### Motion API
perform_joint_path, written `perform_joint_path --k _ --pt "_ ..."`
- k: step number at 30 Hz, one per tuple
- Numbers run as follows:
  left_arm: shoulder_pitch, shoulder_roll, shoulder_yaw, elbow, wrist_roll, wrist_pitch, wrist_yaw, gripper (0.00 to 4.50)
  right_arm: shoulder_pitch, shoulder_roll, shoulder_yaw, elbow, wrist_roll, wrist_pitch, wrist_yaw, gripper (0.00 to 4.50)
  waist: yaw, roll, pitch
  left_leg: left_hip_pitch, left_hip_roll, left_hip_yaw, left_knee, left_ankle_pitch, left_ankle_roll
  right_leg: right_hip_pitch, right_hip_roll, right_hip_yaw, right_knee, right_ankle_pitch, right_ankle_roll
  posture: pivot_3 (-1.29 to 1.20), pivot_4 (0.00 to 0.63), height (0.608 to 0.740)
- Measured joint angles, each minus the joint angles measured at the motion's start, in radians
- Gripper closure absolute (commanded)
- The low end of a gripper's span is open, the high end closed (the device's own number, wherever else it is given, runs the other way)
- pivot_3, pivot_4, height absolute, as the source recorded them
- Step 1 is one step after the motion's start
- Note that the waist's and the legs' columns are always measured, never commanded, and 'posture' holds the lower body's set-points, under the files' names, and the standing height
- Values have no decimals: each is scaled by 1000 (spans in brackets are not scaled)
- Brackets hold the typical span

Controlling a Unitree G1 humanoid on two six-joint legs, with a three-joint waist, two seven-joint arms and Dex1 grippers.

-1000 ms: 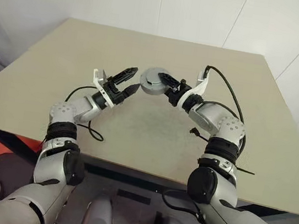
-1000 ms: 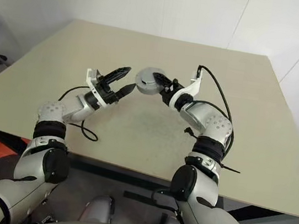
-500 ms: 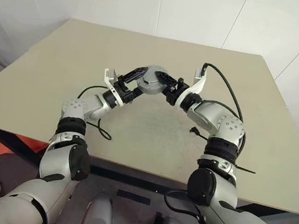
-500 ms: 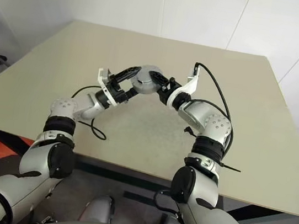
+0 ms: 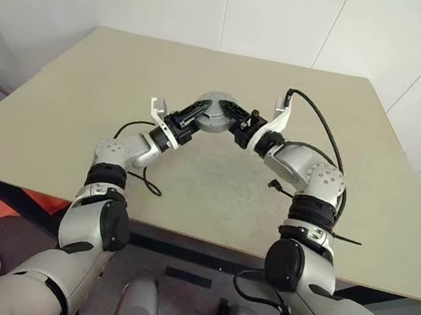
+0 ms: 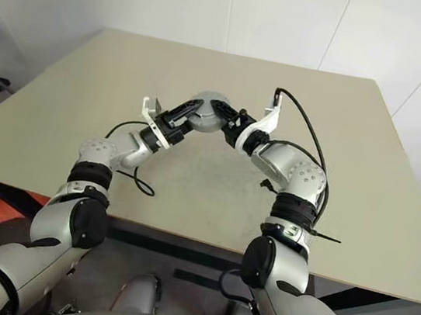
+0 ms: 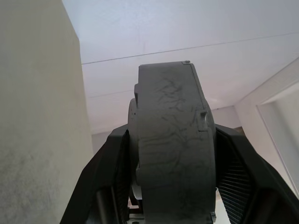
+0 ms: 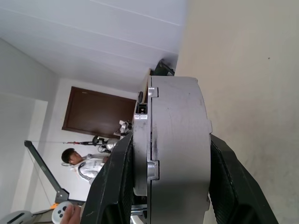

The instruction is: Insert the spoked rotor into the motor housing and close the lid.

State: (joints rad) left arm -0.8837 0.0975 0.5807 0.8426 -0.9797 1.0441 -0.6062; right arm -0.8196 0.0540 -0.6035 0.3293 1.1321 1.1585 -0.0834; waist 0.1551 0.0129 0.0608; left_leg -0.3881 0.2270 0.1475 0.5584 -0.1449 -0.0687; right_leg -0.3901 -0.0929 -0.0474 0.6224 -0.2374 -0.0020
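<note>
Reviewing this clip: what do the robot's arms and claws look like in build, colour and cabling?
Both arms are silver-grey shells with black joint bands. Each wrist has a white bracket. The left claw and right claw each have two black, ribbed fingers. Loose black cables loop from each forearm; the right one arcs high.

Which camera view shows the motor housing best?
The right wrist view: the motor housing shows large, edge-on, with its seam and rim tabs. The left wrist view shows its plain side; the eye views show it small between both grippers.
</note>
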Motion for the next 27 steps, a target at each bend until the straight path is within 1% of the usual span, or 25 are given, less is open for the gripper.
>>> perform_joint_path --k 6,8,10,13,14,19,22,27 --pt "-3 3 0 5 0 2 -5 2398 2 -5 14 0 9 -9 -1 2398 0 0 0 0 0 0 2 0 0 0 0 0 0 0 0 0 0 740" --pt "-3 3 0 5 0 3 -11 2398 3 -9 24 0 10 -16 8 1707 0 0 0 0 0 0 2 0 0 0 0 0 1 0 0 0 0 740" --pt "-3 4 -5 5 5 3 -12 2398 5 -13 28 0 11 -22 20 1173 1 0 0 0 0 0 2 0 0 0 0 0 1 0 0 0 0 740" --pt "-3 4 -8 7 18 1 -12 2398 7 -17 51 -21 3 -51 24 148 1 0 0 -1 0 0 3 0 0 0 0 0 1 0 0 0 0 740" --pt "-3 5 -10 9 21 0 -11 2398 6 -21 63 -30 -7 -73 24 44 0 0 0 0 0 0 3 0 0 0 0 0 1 0 0 0 0 740" --pt "-1 7 -10 14 37 -45 -9 2398 8 -42 99 -31 -73 -154 26 44 0 0 0 0 0 0 3 0 0 1 0 0 1 0 0 0 0 740" --pt "10 23 -3 14 61 -135 1 2398 12 -49 118 -29 -121 -200 26 44 -3 0 0 0 1 0 3 0 0 1 0 0 1 0 0 0 0 740" --pt "36 95 65 31 73 -297 56 2398 18 -65 118 -1 -157 -232 25 44 -5 0 0 0 3 0 3 0 0 0 2 0 1 0 0 0 0 740"
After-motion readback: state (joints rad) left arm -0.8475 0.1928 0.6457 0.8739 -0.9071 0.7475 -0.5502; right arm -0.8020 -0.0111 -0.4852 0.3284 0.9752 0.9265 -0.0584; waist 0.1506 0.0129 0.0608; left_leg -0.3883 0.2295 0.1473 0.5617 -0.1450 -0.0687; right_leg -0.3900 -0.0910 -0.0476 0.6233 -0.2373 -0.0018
